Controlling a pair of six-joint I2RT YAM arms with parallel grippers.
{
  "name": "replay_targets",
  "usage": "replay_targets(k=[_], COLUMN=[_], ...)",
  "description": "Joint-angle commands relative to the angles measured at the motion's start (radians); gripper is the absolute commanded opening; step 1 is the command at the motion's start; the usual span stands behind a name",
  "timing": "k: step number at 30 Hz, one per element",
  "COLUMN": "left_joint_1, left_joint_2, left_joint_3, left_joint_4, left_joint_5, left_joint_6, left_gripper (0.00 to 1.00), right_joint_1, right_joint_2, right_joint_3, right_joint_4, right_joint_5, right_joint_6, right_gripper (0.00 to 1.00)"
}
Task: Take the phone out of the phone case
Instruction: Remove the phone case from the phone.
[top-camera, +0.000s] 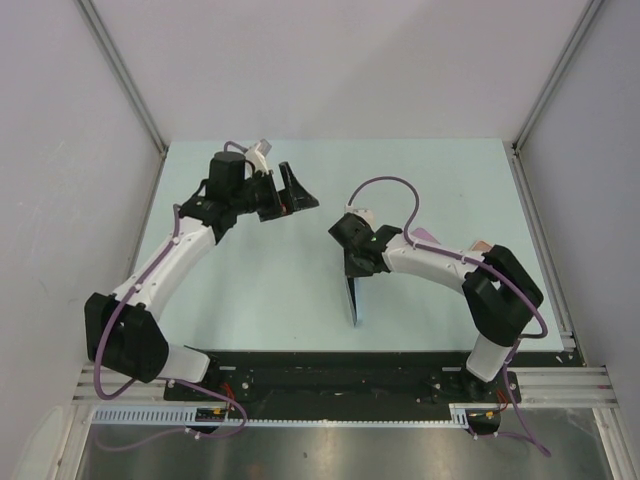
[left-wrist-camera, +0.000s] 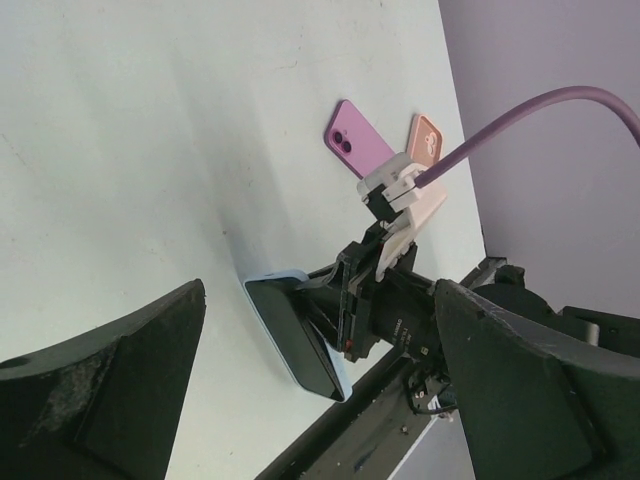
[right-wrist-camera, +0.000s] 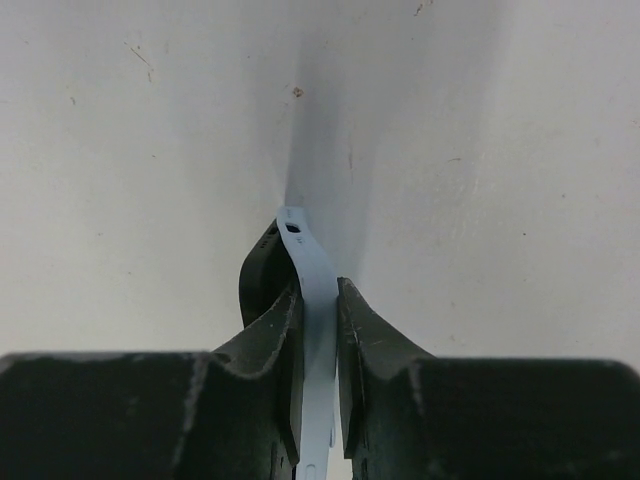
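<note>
The light blue phone case (top-camera: 354, 300) stands on its long edge on the pale table, near the front middle. The black phone (left-wrist-camera: 295, 340) sits in it, screen facing left. My right gripper (top-camera: 357, 268) reaches down onto its top edge. In the right wrist view the case (right-wrist-camera: 305, 250) runs between the two fingers, and the right gripper (right-wrist-camera: 318, 310) is shut on it. The dark phone (right-wrist-camera: 258, 270) bulges out to the left, behind the left finger. My left gripper (top-camera: 295, 190) hovers open and empty at the back left, pointing toward the case (left-wrist-camera: 275, 277).
A purple phone (left-wrist-camera: 358, 140) and a peach case (left-wrist-camera: 425, 138) lie flat on the table behind the right arm, at the right (top-camera: 428, 236). The black mounting rail (top-camera: 340, 370) runs along the near edge. Grey walls enclose the table on three sides.
</note>
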Motion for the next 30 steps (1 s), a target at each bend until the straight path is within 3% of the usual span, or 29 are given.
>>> replay_targets(k=[1, 11, 19, 21, 30], left_joint_1=[0.008, -0.012, -0.033, -0.053, -0.087], left_joint_2=[-0.017, 0.057, 0.084, 0.096, 0.127], left_joint_3=[-0.029, -0.193, -0.229, -0.238, -0.278], left_joint_4=[0.007, 0.059, 0.073, 0.077, 0.123], left_joint_5=[-0.009, 0.055, 0.049, 0.05, 0.069], left_joint_6=[0.008, -0.088, -0.102, -0.11, -0.156], left_gripper=[1.0, 1.0, 1.0, 1.0, 1.0], right_joint_1=[0.025, 0.045, 0.045, 0.047, 0.045], right_joint_2=[0.102, 0.205, 0.242, 0.243, 0.24], right_joint_3=[-0.088, -0.115, -0.122, -0.122, -0.136], right_joint_4=[-0.049, -0.029, -0.081, -0.09, -0.076], right_joint_5=[-0.051, -0.037, 0.047, 0.055, 0.049], right_joint_6=[0.01, 0.028, 0.035, 0.036, 0.038], right_gripper=[0.19, 0.19, 0.22, 0.26, 0.27])
